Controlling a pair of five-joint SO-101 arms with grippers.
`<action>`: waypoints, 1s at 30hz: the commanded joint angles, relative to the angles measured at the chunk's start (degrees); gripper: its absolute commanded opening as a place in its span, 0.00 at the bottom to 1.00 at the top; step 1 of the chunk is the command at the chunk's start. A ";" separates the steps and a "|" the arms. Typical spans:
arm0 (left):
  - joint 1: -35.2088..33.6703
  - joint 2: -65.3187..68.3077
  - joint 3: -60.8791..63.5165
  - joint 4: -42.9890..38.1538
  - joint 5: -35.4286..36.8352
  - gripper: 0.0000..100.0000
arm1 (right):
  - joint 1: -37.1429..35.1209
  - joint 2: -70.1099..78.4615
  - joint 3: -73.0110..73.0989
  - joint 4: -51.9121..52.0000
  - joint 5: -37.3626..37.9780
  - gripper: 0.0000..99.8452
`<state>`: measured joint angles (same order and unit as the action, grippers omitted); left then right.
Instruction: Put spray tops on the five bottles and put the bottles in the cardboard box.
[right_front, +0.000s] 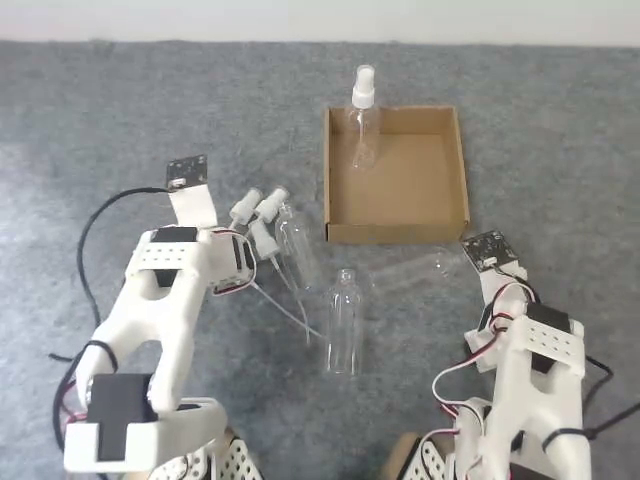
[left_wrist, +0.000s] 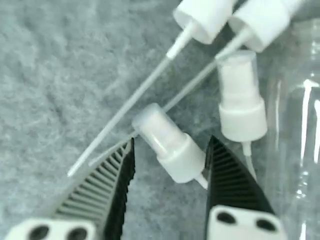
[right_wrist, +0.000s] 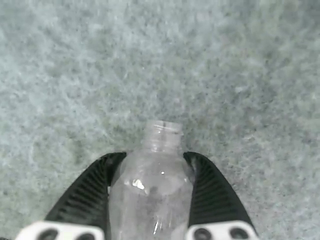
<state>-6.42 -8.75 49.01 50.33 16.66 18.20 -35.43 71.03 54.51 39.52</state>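
Observation:
My left gripper (left_wrist: 171, 142) is open low over the carpet, its jaws on either side of a white spray top (left_wrist: 170, 150) that lies flat. Three more spray tops (left_wrist: 242, 100) with long dip tubes lie just beyond it, beside a clear bottle (left_wrist: 300, 125). In the high view this gripper (right_front: 255, 255) sits by the cluster of tops (right_front: 262, 210). My right gripper (right_wrist: 154, 157) is shut on an uncapped clear bottle (right_wrist: 152, 195) whose open neck (right_wrist: 162, 132) points away from it. One capped bottle (right_front: 364, 125) stands at the cardboard box's (right_front: 395, 232) far left corner.
Two uncapped bottles lie on the grey carpet, one (right_front: 298, 245) by the spray tops and one (right_front: 343, 320) nearer the arms. A faint clear bottle (right_front: 405, 270) shows between the box front and the right arm (right_front: 525, 350). A black cable (right_front: 95, 225) loops left of the left arm.

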 joint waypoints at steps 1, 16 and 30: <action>-0.44 -0.53 -0.22 -1.14 0.44 0.21 | -0.04 0.40 0.44 -1.19 -0.44 0.01; -0.09 -0.53 0.22 1.32 -8.88 0.11 | 0.04 0.84 0.53 -0.84 2.29 0.01; 7.30 -0.44 1.71 4.92 -17.14 0.11 | -0.04 0.40 0.79 -0.84 2.55 0.01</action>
<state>-2.20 -8.75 49.98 54.64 -0.04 18.20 -35.43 71.12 54.24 41.10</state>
